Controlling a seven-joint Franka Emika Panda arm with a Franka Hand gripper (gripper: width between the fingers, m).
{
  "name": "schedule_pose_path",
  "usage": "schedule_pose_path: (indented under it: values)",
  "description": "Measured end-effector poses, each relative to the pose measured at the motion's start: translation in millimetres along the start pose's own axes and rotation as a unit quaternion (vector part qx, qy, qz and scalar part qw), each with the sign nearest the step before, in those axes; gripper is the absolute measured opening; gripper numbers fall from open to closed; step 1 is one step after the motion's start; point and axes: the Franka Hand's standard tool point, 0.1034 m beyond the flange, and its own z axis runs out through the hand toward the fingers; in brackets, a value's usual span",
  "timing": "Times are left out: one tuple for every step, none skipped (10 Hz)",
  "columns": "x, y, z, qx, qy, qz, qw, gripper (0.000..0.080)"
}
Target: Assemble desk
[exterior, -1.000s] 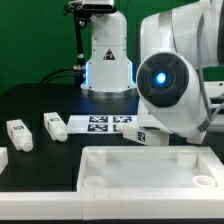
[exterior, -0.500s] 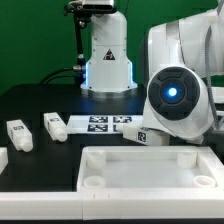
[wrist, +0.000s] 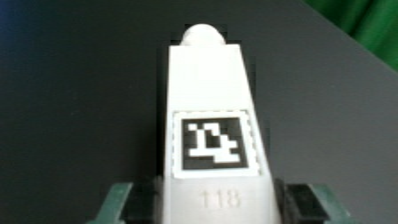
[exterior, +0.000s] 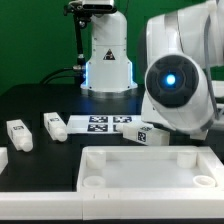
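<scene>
Zero legs fitted so far, judging by bare sockets (exterior: 92,183): seeing desk panel (exterior: 150,172) lying near the jaws but outside them, spare legs (exterior: 55,125) waiting well apart. Stooping arm (exterior: 178,85) low over the table (exterior: 40,100), holding gripper (wrist: 210,205) astride one leg (wrist: 210,90), jaws half-narrowed flanking its sides and pinching it.

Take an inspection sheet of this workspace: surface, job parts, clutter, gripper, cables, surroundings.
Surface: black table; marker board lies flat on it.
Job's things: desk panel in front, sockets up; outer leg and inner leg loose at the exterior view's left; third leg between the fingers.
Clutter: nothing seen.
Grippers: gripper straddles the third leg; jaws closed on it.
Cables: thin dark cable beside the robot base.
Surroundings: green backdrop.
</scene>
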Motion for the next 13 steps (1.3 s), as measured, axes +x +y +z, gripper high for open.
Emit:
schedule_pose_path:
  values:
    - [-8.5, -2.1, -20.7, 0.002, 0.019, -0.010, 1.000, 0.0284]
    - [-16.1, -5.5, -40.1, 0.010, 0.038, -0.014, 0.999, 0.0284]
    - [-16.9, -13.3, -60.7, 0.018, 0.089, -0.023, 0.996, 0.0284]
    - [-12.4, -13.5, -54.7, 0.019, 0.134, -0.025, 0.990, 0.0284]
    - [-12.9, -12.3, -48.9, 0.019, 0.158, -0.024, 0.987, 0.0284]
    - [-9.6, -13.0, -53.7, 0.024, 0.187, -0.032, 0.982, 0.0284]
    - [-3.7, -8.0, -61.8, 0.029, 0.226, -0.047, 0.972, 0.0284]
    - [-18.4, -8.8, -82.3, 0.017, 0.247, -0.062, 0.967, 0.0284]
    - [-37.0, -14.6, -114.1, 0.023, 0.277, -0.086, 0.957, 0.0284]
    - [-46.6, -17.9, -133.9, 0.021, 0.305, -0.101, 0.947, 0.0284]
    - [-44.4, -23.9, -129.3, 0.038, 0.339, -0.067, 0.937, 0.0284]
    - [-43.3, -24.8, -126.0, 0.039, 0.368, -0.073, 0.926, 0.0284]
    - [-41.4, -24.7, -126.8, 0.042, 0.389, -0.075, 0.917, 0.0284]
